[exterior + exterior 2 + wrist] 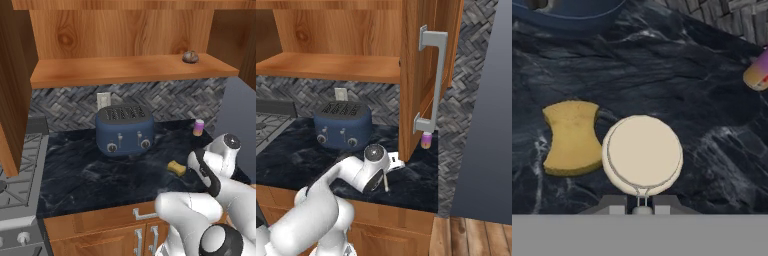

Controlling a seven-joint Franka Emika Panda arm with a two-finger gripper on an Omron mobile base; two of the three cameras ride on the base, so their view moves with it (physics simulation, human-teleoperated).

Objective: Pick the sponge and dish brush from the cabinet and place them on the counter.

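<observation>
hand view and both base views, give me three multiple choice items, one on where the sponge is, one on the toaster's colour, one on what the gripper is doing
1. Where does the sponge lie?
A. on the cabinet shelf
B. on the counter, in front of the toaster
C. on the stove

2. What colour is the toaster?
A. dark blue
B. red
C. white

3. What is the state of the gripper?
A. open and empty
B. shut on the sponge
C. shut on the dish brush

Key: 1 B, the yellow sponge rests on the dark stone. 2 A, its body is dark blue in both base views. 3 C, in the hand view the brush's round head stands just above the fingertips, and its stick shows below the hand in the right base view.
</observation>
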